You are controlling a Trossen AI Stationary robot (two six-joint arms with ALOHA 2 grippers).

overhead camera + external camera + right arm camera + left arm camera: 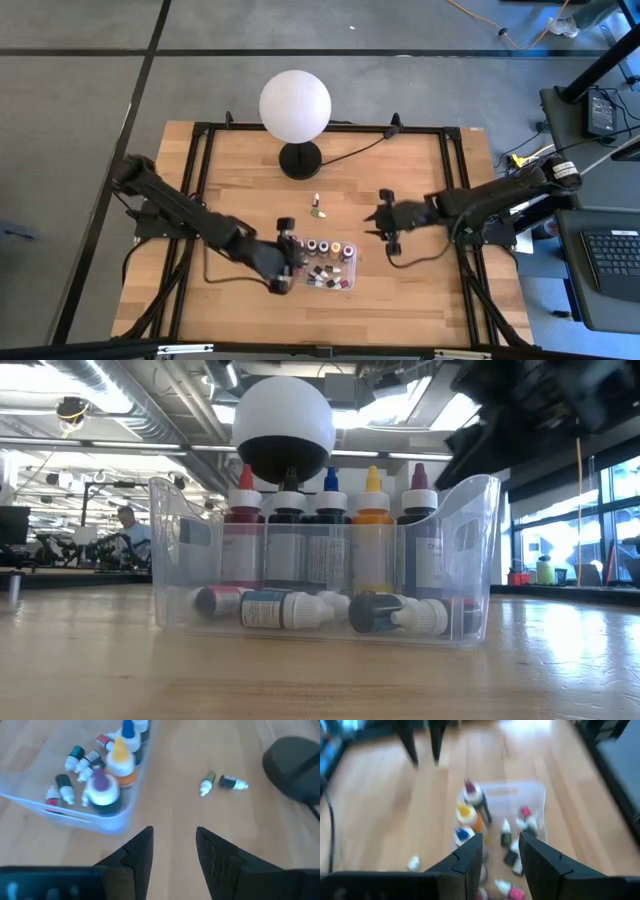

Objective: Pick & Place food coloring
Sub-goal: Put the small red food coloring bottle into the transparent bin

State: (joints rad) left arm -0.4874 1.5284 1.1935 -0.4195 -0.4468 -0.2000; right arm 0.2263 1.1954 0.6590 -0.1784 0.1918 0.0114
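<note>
On the wooden table (240, 180), toward twelve o'clock from its middle, stands the white globe lamp (295, 106) on its black base. Toward six o'clock from the lamp sits the clear plastic tray (349, 268). It holds most of the food coloring bottles (330, 540): five stand upright in a row along its far side, and smaller ones lie flat on its floor.

The left gripper (288, 262) is at the tray's nine o'clock end. Its fingers (470, 857) are parted over the bottles with nothing gripped between them. The right gripper (378, 219) waits at about two o'clock from the tray, well apart from it; its fingers (137, 852) stand moderately apart over bare wood and hold nothing.

Two small bottles (220, 782) lie loose on the table between the lamp base and the tray, just beside each other.
</note>
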